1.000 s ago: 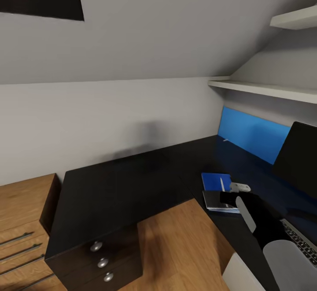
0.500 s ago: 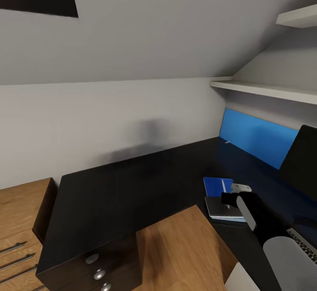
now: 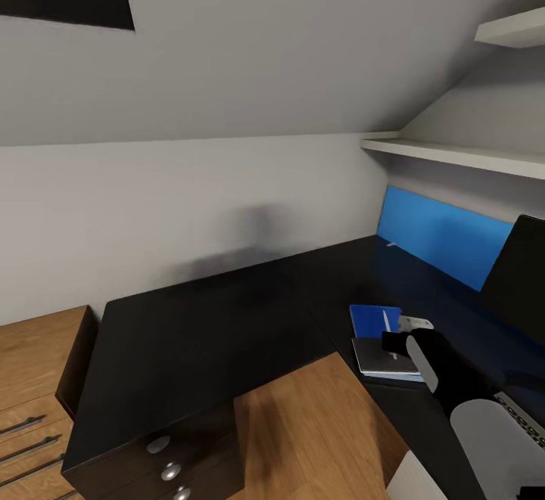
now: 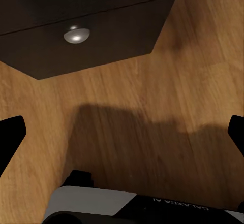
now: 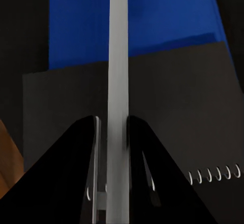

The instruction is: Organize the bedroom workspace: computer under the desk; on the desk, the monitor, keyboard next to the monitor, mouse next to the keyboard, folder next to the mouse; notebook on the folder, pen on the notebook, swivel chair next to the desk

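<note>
Gripping the pen in our right end effector, we are holding it over the notebook near the worktop's inner corner; our left end effector is gaping wide above the floor.

Home study nook under a sloped attic ceiling, with plain grey walls and a wooden floor. Fitted out as a workspace: L-shaped glossy black bench with blue back panel and drawer unit, monitor, keyboard, notebook, wall shelves. Domestic touch from a light wooden drawer chest beside it.
</note>
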Available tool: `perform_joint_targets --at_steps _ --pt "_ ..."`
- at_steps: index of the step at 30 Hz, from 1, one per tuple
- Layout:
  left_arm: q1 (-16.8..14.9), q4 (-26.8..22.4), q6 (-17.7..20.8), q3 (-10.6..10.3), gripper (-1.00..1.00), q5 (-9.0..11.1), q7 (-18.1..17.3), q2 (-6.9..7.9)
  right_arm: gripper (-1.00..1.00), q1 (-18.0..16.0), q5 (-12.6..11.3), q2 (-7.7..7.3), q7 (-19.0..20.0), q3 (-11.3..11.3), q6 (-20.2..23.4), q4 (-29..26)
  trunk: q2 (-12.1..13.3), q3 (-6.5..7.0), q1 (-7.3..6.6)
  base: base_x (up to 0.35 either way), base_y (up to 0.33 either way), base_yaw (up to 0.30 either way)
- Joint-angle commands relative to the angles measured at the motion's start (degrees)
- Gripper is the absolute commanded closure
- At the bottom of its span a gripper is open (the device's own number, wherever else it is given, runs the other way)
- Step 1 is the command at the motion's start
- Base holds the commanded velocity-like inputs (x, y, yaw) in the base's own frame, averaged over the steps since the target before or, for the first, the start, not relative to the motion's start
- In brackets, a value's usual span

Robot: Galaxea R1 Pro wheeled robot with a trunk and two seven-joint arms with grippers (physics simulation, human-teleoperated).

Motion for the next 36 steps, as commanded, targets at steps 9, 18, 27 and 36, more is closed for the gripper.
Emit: perform_joint_targets --at_steps 9,18,27,36 --pt "-0.03 -0.45 0.11 -0.21 -1.00 0.32 0.35 -0.03 1.00 -0.34 1.41 0.02 -0.67 0.09 0.12 0.34 -0.05 -0.07 0.01 0.000 0.000 0.000" --pt "-0.03 -2.01 0.07 -0.14 -1.00 0.46 0.47 -0.03 1.00 -0.62 2.99 0.14 -0.80 0.09 0.04 2.04 -1.25 -0.61 0.66 0.000 0.000 0.000" --pt "-0.03 -2.30 0.06 -0.09 -1.00 0.51 0.51 -0.04 1.00 -0.86 3.10 0.20 -0.81 0.09 0.04 2.36 -4.86 -2.22 2.64 0.000 0.000 0.000" --pt "-0.03 -2.31 0.05 -0.11 -1.00 0.57 0.51 -0.04 1.00 -0.85 3.10 0.24 -0.75 0.09 0.04 2.32 -8.47 -3.84 4.62 0.000 0.000 0.000"
